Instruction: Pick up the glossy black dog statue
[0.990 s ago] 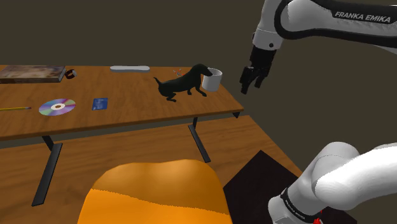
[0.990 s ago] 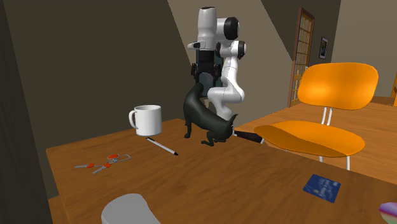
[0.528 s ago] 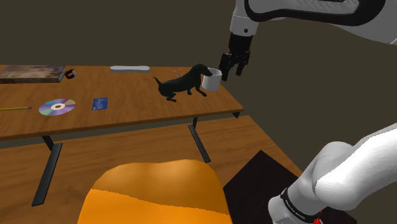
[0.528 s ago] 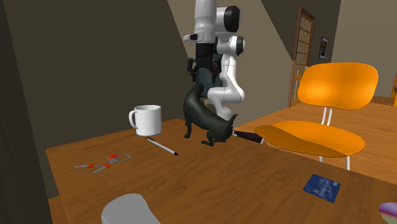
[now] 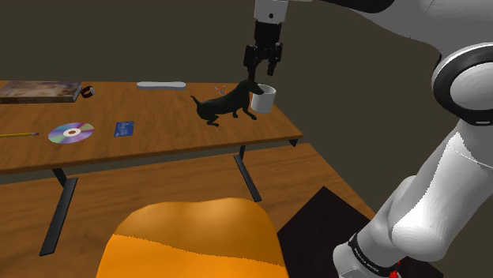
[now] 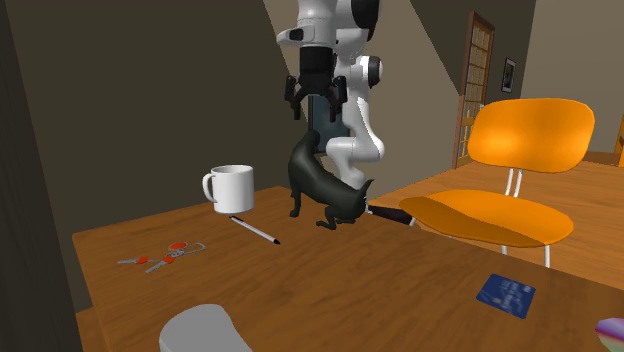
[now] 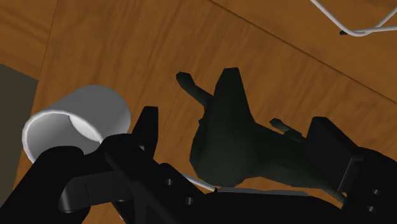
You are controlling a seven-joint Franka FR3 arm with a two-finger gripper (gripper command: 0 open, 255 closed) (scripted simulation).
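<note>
The glossy black dog statue (image 5: 224,105) stands on the wooden table (image 5: 158,147) near its right end, its head near a white mug (image 5: 263,98). My black gripper (image 5: 260,76) hangs open just above the dog's head and the mug. In the second exterior view the gripper (image 6: 315,110) is above the dog (image 6: 322,186), apart from it. The wrist view looks down on the dog (image 7: 242,137), which lies between my spread fingers (image 7: 146,130) without touching them, and the mug (image 7: 76,121) sits just outside one finger.
A CD (image 5: 70,133), a blue card (image 5: 123,128), a book (image 5: 39,91), a pencil (image 5: 16,135) and a grey oblong (image 5: 161,84) lie on the table. Beside the mug (image 6: 233,188) are a pen (image 6: 255,231) and keys (image 6: 160,258). An orange chair (image 5: 193,241) stands in front.
The gripper has swung from beyond the table's right end to the shoulder view's left and upward, ending over the dog's head and the mug. The dog and mug have not moved.
</note>
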